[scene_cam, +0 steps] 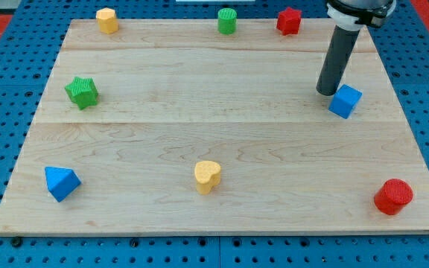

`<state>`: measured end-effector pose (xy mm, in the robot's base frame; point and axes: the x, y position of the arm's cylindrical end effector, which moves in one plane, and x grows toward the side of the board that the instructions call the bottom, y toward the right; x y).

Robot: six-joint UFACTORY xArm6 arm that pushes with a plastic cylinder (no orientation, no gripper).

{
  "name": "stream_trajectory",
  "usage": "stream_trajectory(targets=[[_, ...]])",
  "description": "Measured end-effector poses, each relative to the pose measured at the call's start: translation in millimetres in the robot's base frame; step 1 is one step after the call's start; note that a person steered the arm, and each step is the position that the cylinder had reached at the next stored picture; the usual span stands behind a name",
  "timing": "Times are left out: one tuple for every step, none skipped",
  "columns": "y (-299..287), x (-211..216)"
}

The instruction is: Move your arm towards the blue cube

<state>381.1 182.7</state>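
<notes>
Here my tip [325, 91] stands just to the view's left of the blue cube [345, 100], slightly toward the view's top from it, so close that the rod's end and the cube's near corner look to be touching or a hair apart; I cannot tell which. The cube sits near the view's right edge of the wooden board [199, 141], turned so that a corner points at the rod. There are no jaws to speak of: the arm ends in a plain dark rod, neither parted nor closed on anything. I judge the approach all but done; any further travel toward the view's right and a little downward would nudge the cube rather than merely reach it.

Taking the cube as the landmark: the red star [289, 21] lies toward the view's top and left of it, the green cylinder [227, 21] farther left, and the red cylinder [393, 196] well below, toward the view's bottom right. No brand, label or writing can be read anywhere.
</notes>
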Motion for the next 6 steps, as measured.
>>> stream_trajectory(targets=[[3.6, -15.6], [9.6, -25.5], [4.9, -46.6], [4.9, -59.4], [15.4, -55.8], [17.5, -55.8]])
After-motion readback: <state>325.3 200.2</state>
